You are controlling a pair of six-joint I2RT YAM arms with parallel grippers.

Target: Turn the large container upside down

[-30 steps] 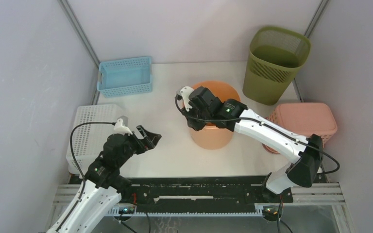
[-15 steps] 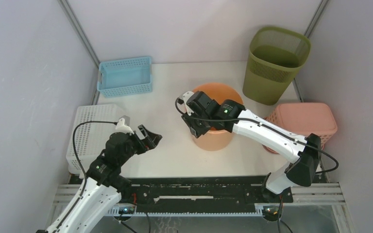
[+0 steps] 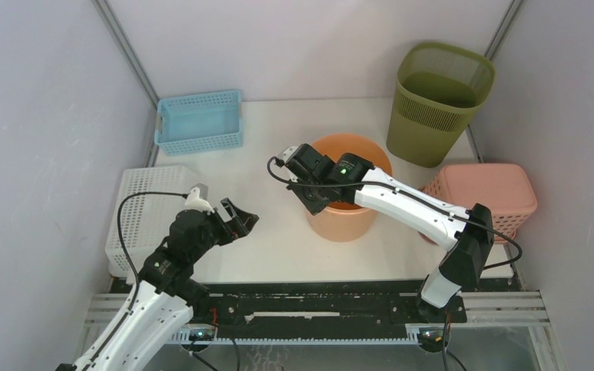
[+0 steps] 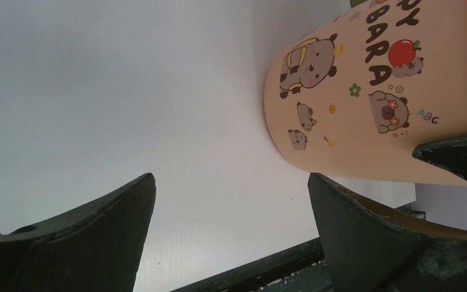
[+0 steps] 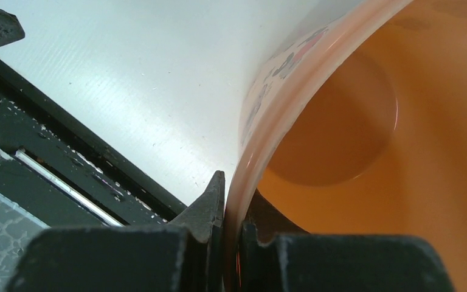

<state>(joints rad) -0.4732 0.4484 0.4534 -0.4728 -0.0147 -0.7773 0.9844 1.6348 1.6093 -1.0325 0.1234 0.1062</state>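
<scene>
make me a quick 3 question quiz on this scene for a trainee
1. True or false: the bucket stands mouth up.
2. What do the right fingers pinch? A the bucket's rim. B the bucket's base. C nothing.
3. Which arm's fingers are wide open and hold nothing?

Key: 1 true. 2 A. 3 the left fingers.
</scene>
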